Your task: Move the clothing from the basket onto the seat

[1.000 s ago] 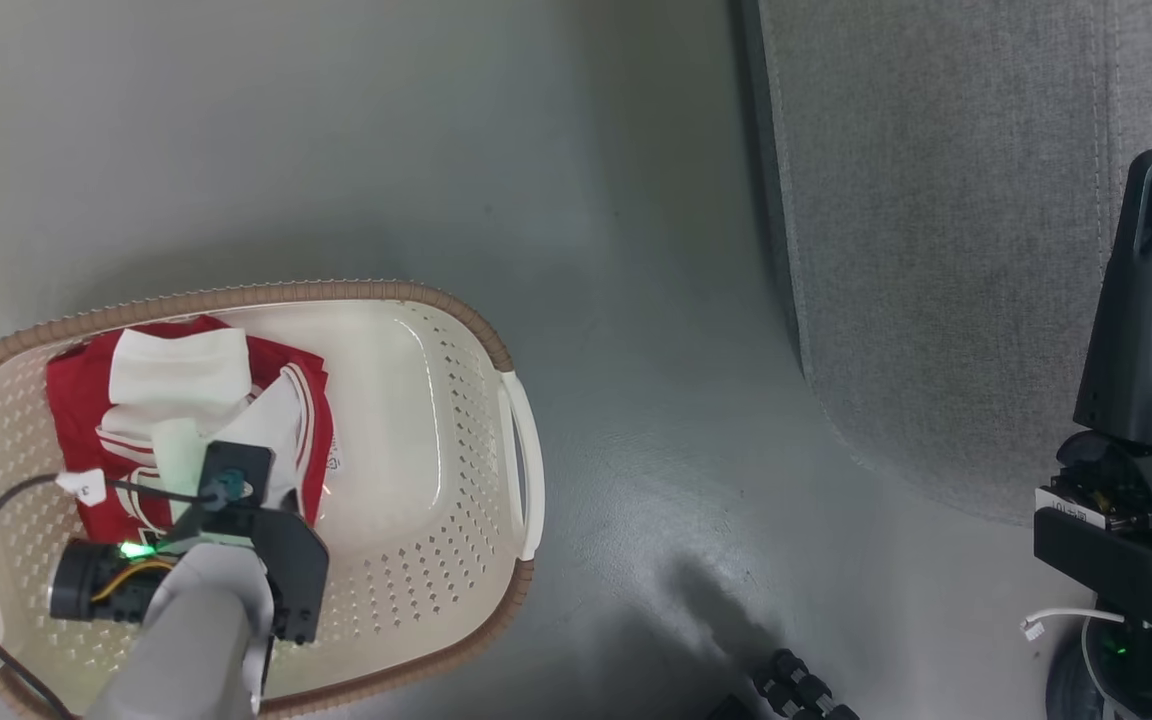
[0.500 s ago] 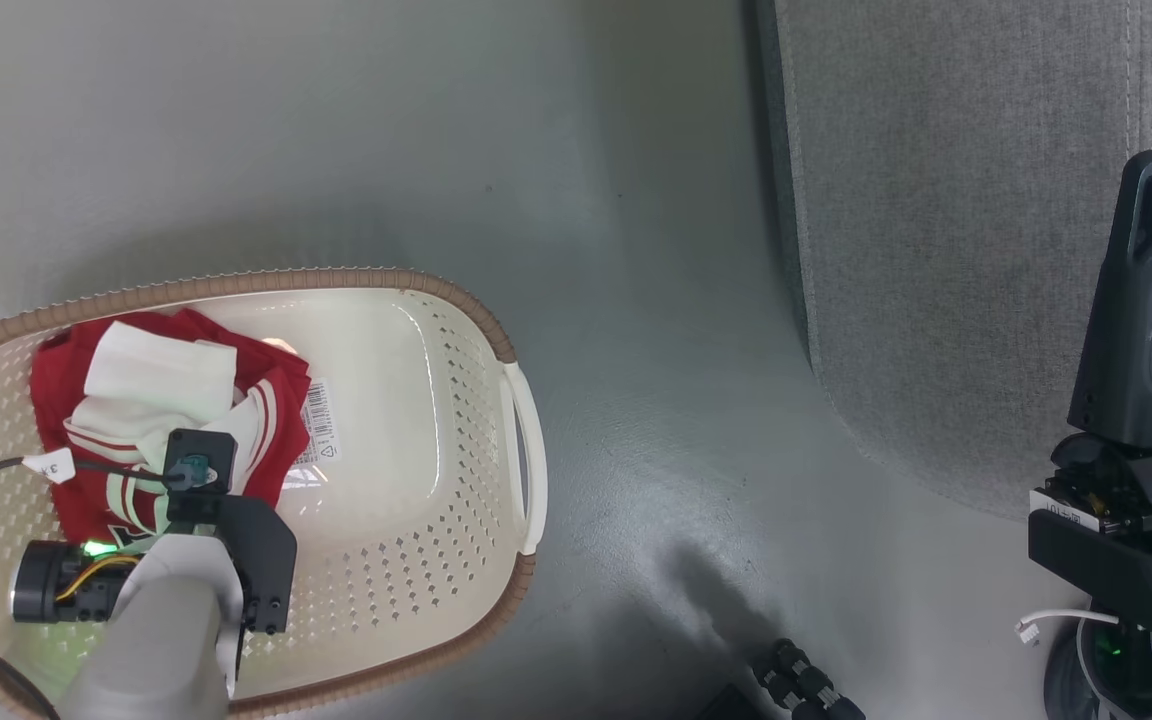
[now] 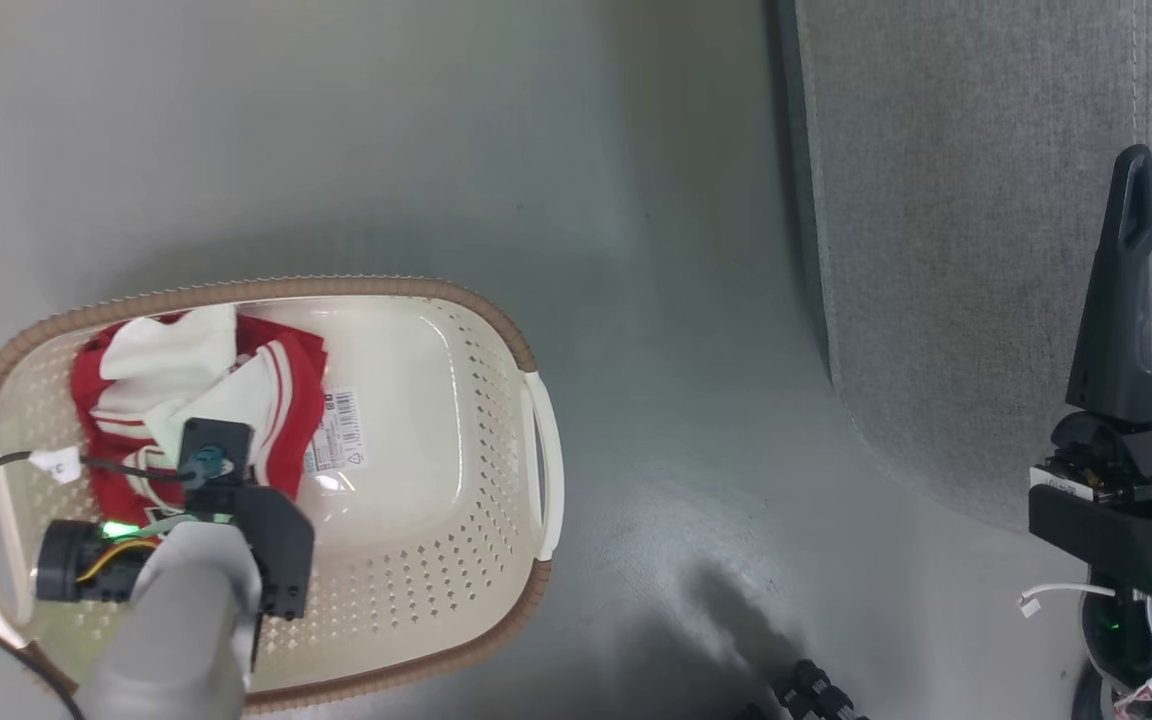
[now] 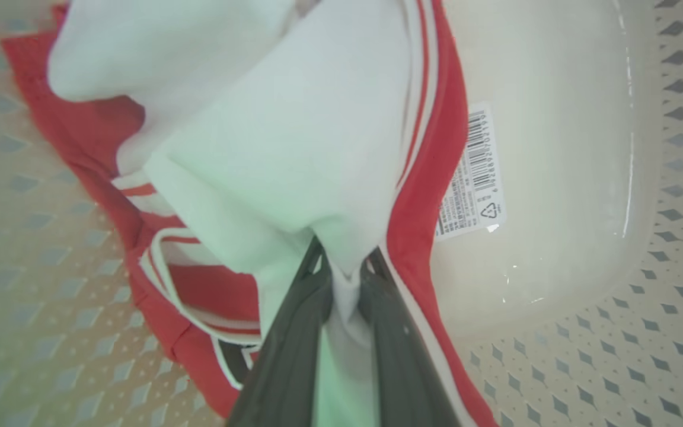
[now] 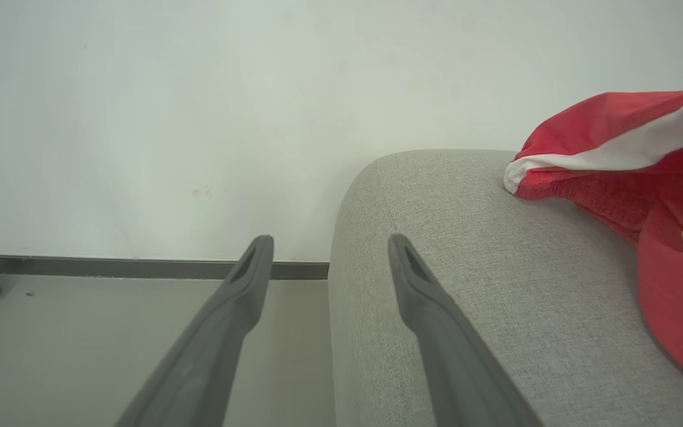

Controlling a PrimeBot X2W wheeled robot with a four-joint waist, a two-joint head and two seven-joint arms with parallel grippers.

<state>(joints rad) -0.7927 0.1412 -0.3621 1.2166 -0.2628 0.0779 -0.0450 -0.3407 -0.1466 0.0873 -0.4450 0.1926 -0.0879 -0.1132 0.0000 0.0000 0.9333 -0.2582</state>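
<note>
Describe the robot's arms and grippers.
The left forearm is pale grey, ending in a black wrist block with a green light, a looped black cable and a white tag. The left gripper and right gripper each have two long, tapered dark grey fingers; the right one's tips are slotted.

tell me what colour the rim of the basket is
Brown, with a woven look, running round the cream-white basket. It shows best in the head view.

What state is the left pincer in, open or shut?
Shut on the clothing: the left pincer pinches a white fold between its fingers, inside the basket.
</note>
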